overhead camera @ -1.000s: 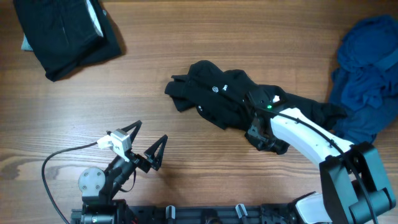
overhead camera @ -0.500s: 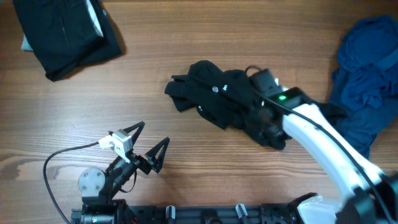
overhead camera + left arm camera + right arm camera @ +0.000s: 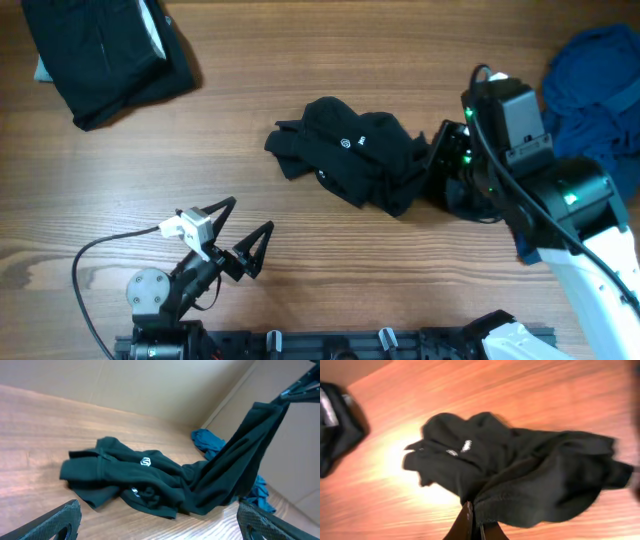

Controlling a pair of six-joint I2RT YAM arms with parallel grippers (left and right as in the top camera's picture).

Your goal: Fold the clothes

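- Pinching the black shirt (image 3: 350,152): right gripper (image 3: 474,514), jaws closed together on a fold of cloth at the shirt's right-hand end. The right wrist view shows the fabric caught between the two fingertips and spreading away from them.
- Black shirt, position: middle of the desk (image 3: 300,270), somewhat toward the right edge. Its left part lies crumpled on the wood. Its right part is drawn up off the surface in a taut band to the right gripper, as the left wrist view shows.
- White round logo (image 3: 347,142): on the lying part of the shirt, facing up, with small white lettering close by; the lettering is too small to read.
- Left gripper (image 3: 240,228): jaws spread wide apart, holding nothing. It sits low over the desk by the near edge, toward the left corner, well apart from the black shirt.
- Folded black garment (image 3: 100,55): far left corner of the desk, with a pale patch showing at one side; touched by neither arm.
- Dark blue garment (image 3: 590,95): bunched heap at the right edge of the desk, toward the far corner, just beyond the right arm. Whether it touches the black shirt cannot be told.
- Cable (image 3: 95,250): black loop hanging in the air from the left gripper's camera to its arm.
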